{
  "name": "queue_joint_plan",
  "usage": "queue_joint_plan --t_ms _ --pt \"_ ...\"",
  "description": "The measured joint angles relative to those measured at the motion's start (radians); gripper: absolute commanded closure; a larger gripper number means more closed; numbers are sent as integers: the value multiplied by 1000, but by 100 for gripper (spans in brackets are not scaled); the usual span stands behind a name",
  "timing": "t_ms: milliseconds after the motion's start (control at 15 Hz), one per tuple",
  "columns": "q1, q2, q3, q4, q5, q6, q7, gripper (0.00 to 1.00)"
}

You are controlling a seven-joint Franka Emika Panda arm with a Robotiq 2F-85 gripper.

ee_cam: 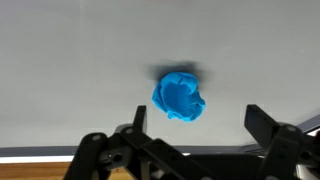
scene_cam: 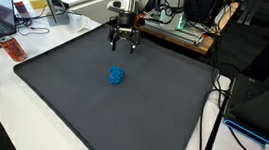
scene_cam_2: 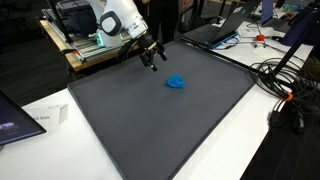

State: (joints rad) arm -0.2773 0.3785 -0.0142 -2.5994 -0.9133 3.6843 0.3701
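A crumpled blue lump, cloth or soft toy (scene_cam: 117, 76), lies alone near the middle of a dark grey mat (scene_cam: 90, 111). It also shows in an exterior view (scene_cam_2: 176, 82) and in the wrist view (ee_cam: 179, 95). My gripper (scene_cam: 124, 44) hangs above the mat's far edge, apart from the lump, also in an exterior view (scene_cam_2: 153, 62). In the wrist view its two black fingers (ee_cam: 200, 122) are spread wide with nothing between them; the lump lies beyond the fingertips.
The mat covers a white table (scene_cam: 0, 111). Laptops and papers (scene_cam: 5, 16) lie on one side, a wooden shelf with electronics (scene_cam: 179, 31) stands behind the arm, and cables (scene_cam_2: 285, 85) hang off the table's edge. A monitor stand (scene_cam: 262, 109) is beside the mat.
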Motion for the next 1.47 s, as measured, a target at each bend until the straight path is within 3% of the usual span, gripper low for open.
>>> queue_joint_plan --t_ms 400,800,1133,1467 --pt "-46 89 47 121 -148 -2 36 0" --pt "-118 163 65 231 -397 -5 121 0" --pt "-131 196 66 340 -684 -5 348 0" --pt "-58 197 3 475 -953 8 624 0"
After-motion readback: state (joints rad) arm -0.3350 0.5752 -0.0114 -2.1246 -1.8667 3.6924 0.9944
